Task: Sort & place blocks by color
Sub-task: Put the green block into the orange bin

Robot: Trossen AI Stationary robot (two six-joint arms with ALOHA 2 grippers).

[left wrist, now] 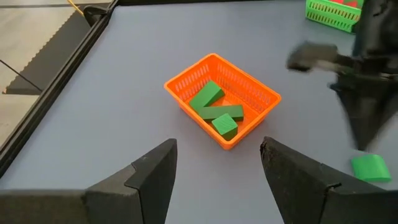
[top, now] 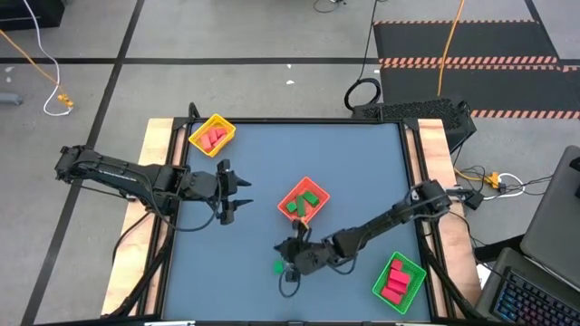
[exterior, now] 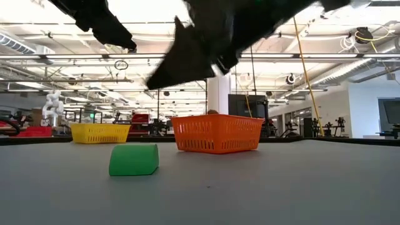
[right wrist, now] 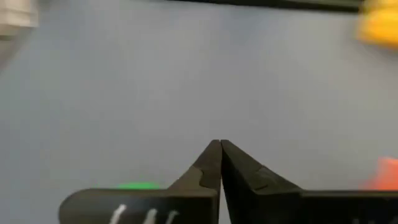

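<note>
One green block (top: 277, 266) with a rounded top rests on its flat underside on the table near the near edge; it also shows in the low view (exterior: 134, 160) and the left wrist view (left wrist: 370, 168). My right gripper (top: 292, 250) hangs shut just beside and above the block, touching nothing (right wrist: 219, 144); the block (right wrist: 138, 185) peeks past its finger. My left gripper (top: 237, 196) waits open at the table's left, facing the orange tray (left wrist: 217, 152). Three green blocks (left wrist: 214, 109) lie in the orange tray (top: 319, 193).
A yellow tray (top: 225, 127) holding red blocks (top: 213, 137) stands at the far left corner. A green tray (top: 412, 272) holding red blocks (top: 394, 281) stands at the near right corner. Bare table lies between the trays. Wooden rails (top: 161, 136) edge the table on both sides.
</note>
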